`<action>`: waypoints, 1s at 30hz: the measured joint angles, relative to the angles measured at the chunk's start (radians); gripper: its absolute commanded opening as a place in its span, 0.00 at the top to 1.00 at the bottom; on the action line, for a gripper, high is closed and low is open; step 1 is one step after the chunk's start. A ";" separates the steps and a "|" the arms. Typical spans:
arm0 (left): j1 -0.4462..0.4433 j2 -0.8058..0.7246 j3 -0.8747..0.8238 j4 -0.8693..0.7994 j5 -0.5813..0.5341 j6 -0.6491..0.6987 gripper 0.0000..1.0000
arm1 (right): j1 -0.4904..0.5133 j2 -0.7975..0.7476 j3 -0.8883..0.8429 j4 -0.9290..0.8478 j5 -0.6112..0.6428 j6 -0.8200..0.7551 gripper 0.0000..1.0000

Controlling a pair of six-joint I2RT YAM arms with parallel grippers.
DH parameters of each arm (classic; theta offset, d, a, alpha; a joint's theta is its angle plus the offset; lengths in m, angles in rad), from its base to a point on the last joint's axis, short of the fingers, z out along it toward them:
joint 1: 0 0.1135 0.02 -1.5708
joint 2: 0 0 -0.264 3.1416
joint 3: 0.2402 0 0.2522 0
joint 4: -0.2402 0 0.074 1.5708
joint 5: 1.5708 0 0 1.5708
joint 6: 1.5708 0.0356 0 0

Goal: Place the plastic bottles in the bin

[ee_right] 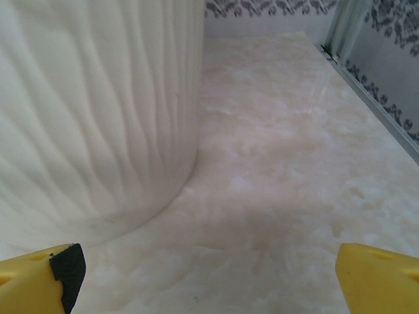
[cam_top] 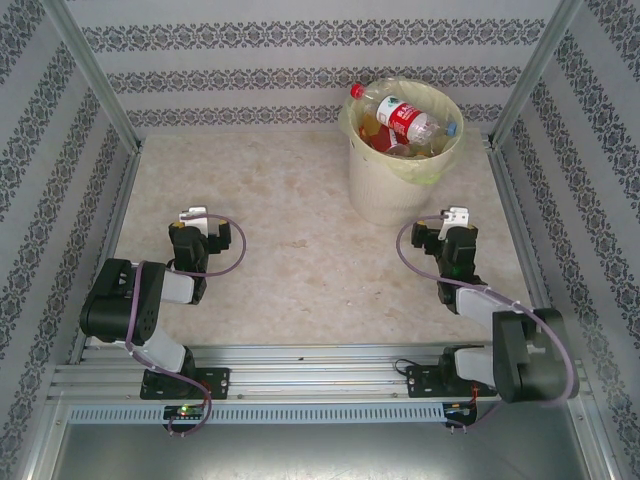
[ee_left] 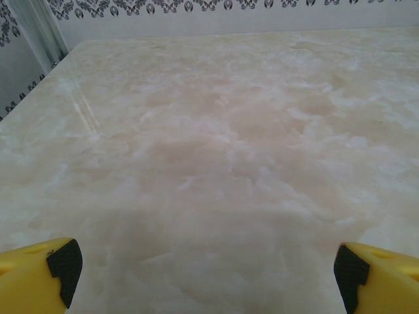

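Observation:
The round cream-white bin [cam_top: 385, 185] stands at the back right of the table, its pale yellow-green bag folded over the rim. Several plastic bottles fill it; a clear one with a red label and red cap [cam_top: 400, 118] lies across the top. My left gripper [cam_top: 195, 217] hovers low over the table's left, open, with nothing between its yellow fingers [ee_left: 39, 275]. My right gripper [cam_top: 455, 217] is open too, just right of the bin's base. The bin's ribbed wall [ee_right: 98, 111] rises close on the left in the right wrist view, beyond the fingers [ee_right: 376, 278].
Patterned walls and metal frame posts [cam_top: 95, 75] enclose the marble-look table [cam_top: 290, 260]. A metal rail [ee_right: 373, 98] runs along the table's right edge. Both arm bases sit on the aluminium rails [cam_top: 320, 375] at the near edge.

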State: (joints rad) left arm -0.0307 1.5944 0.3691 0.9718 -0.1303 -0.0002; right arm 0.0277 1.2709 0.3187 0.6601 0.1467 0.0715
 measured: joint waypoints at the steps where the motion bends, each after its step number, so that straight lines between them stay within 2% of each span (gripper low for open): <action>1: 0.000 0.000 0.000 0.000 0.000 0.000 0.00 | 0.000 0.015 -0.001 0.011 0.006 0.000 0.02; 15: 0.000 0.000 0.000 0.000 0.000 0.000 0.00 | -0.013 0.220 -0.001 0.270 -0.002 0.001 0.02; 27: 0.000 0.000 0.000 0.000 0.000 0.000 0.00 | -0.012 0.238 0.000 0.270 -0.008 0.000 0.02; 30: 0.000 0.000 0.000 0.000 0.000 0.000 0.00 | -0.013 0.238 0.000 0.280 -0.074 -0.026 0.02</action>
State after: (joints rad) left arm -0.0307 1.5944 0.3691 0.9714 -0.1299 -0.0002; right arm 0.0151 1.5093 0.3187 0.9405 0.0731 0.0460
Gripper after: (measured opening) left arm 0.998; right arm 0.982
